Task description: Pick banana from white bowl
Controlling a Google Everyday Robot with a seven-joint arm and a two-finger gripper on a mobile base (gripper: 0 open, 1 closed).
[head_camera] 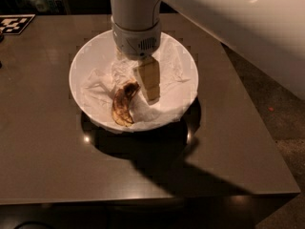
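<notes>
The banana [123, 104], small, curved and dark brown with dull yellow patches, lies on crumpled white tissue in the front-left part of the white bowl [90, 61]. The bowl sits near the middle of the dark table. My gripper [146, 86] hangs down into the bowl from the white wrist [136, 35]. It is just right of the banana's upper end and close over the tissue. I do not see it touching the banana.
The dark brown table [47, 166] has its front edge near the bottom and its right edge by the floor [276, 118]. A black-and-white marker tag [14, 24] lies at the far left corner. My white arm [228, 18] crosses the upper right.
</notes>
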